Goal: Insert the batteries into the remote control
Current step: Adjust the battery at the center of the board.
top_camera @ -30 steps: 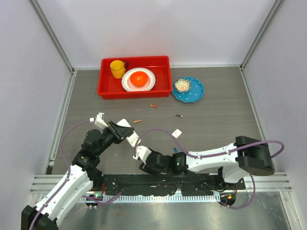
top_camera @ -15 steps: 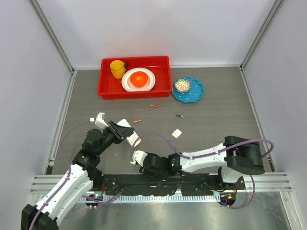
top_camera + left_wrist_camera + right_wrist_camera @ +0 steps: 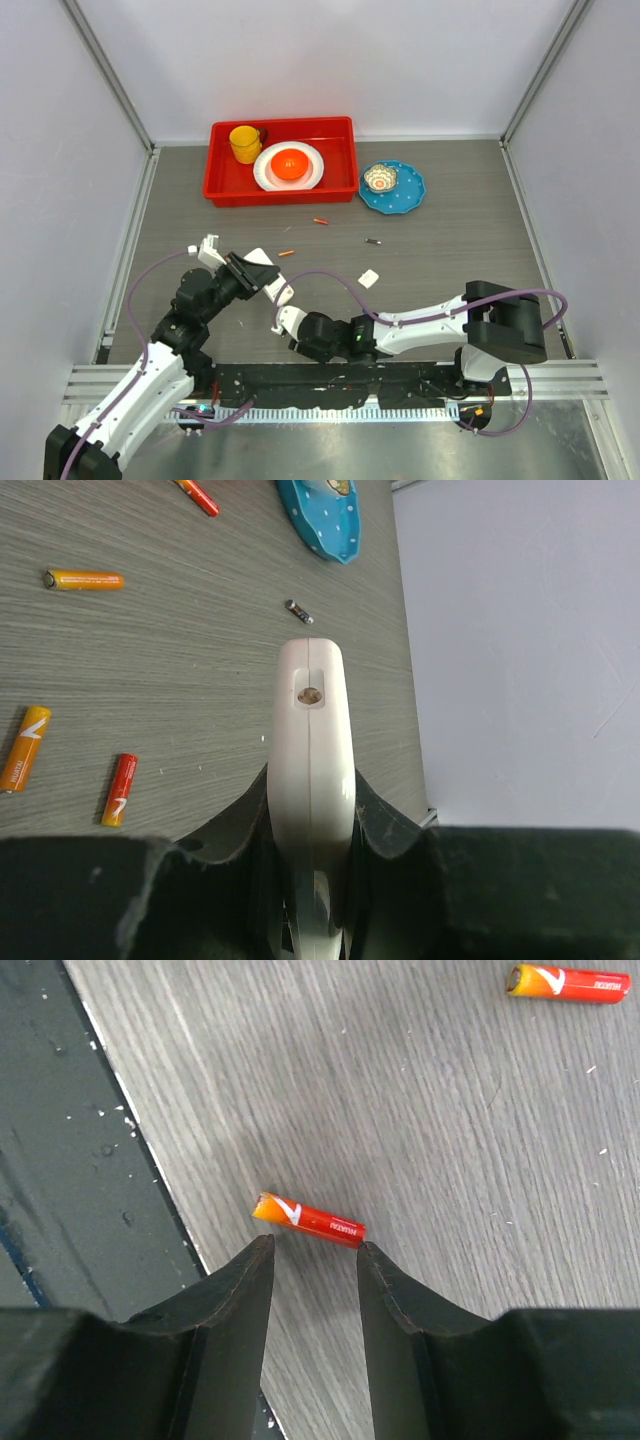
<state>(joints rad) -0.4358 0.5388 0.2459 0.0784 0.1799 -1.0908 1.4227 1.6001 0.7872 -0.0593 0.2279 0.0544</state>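
My left gripper [image 3: 258, 277] is shut on the white remote control [image 3: 268, 283], holding it edge-on above the table; in the left wrist view the remote [image 3: 312, 740] sticks out between the jaws. My right gripper [image 3: 288, 320] is open and low over the table near its front edge. In the right wrist view a red-orange battery [image 3: 308, 1220] lies just beyond its fingertips [image 3: 315, 1250], not gripped. Another red battery [image 3: 568, 982] lies farther off. Loose batteries lie on the table: a red one [image 3: 320, 221], an orange one [image 3: 286, 253] and a dark one [image 3: 373, 241].
A red tray [image 3: 222, 188] at the back holds a yellow cup [image 3: 244, 143] and a white plate with an orange bowl [image 3: 290, 164]. A blue plate [image 3: 408, 195] stands to its right. A small white piece [image 3: 368, 279] lies mid-table. The dark base rail [image 3: 60, 1210] borders the table's front edge.
The right arm has folded in and shifted slightly left, its gripper staying low by the front edge. The left arm and the remote have not moved.
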